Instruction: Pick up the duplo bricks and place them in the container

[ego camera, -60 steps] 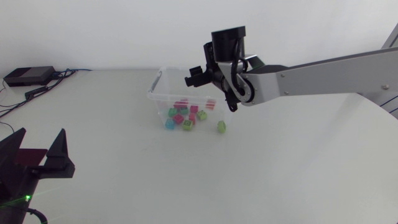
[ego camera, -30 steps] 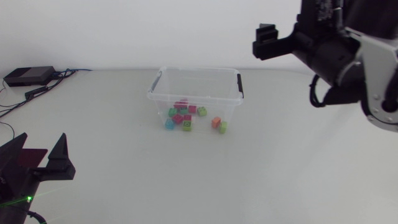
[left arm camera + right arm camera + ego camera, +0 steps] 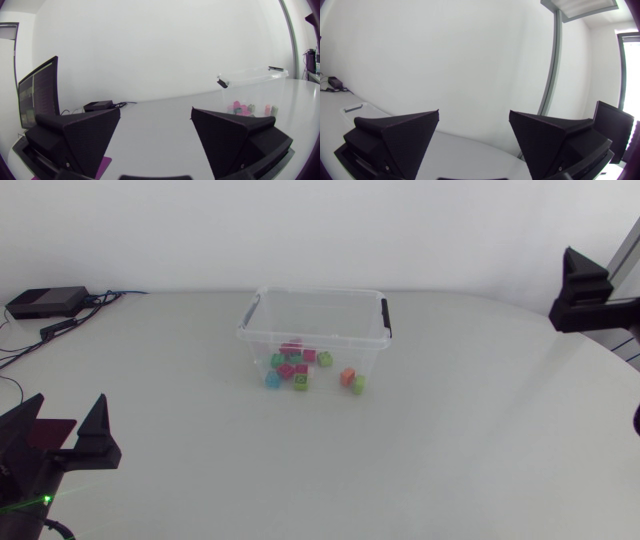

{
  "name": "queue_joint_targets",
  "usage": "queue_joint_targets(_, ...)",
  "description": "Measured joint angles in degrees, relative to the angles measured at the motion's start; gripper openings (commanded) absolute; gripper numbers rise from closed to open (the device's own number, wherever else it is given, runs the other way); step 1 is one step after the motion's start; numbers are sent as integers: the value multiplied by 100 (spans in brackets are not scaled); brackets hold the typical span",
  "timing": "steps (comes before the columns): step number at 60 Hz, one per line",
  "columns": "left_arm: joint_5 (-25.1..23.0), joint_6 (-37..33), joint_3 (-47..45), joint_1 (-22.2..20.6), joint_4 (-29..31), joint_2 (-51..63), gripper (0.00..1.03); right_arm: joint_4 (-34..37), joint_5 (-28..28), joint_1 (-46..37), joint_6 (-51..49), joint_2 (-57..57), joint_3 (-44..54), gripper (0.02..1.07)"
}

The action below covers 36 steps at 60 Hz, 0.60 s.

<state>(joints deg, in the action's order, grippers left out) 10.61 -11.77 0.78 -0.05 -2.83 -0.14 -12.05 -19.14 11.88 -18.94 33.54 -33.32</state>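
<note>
Head view: clear plastic container with black handles (image 3: 248, 320) mid-table, holding pink, green, blue and orange duplo bricks (image 3: 300, 367); matte black left gripper (image 3: 65, 408) at near edge, fingers wide. Left wrist view: fingers wide apart, container and bricks ahead across the table. Right wrist view: matte black right gripper (image 3: 474, 115), fingers spread wide.

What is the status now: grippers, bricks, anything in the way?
Left gripper open, empty. Right gripper open, empty, clear of container. Duplo bricks seemingly all inside container. Nothing blocking.
</note>
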Motion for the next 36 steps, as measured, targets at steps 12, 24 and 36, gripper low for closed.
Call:
queue_joint_targets(12,-118,92,0,0,55,0,99,256,280,-205,50,-887,673,103)
queue_joint_targets(24,-339,326,0,0,111,2,99,507,730,-466,444,-1539,1384,103)
queue_joint_targets(36,-592,575,0,0,184,2,99,765,1137,-704,868,-2149,2002,103)
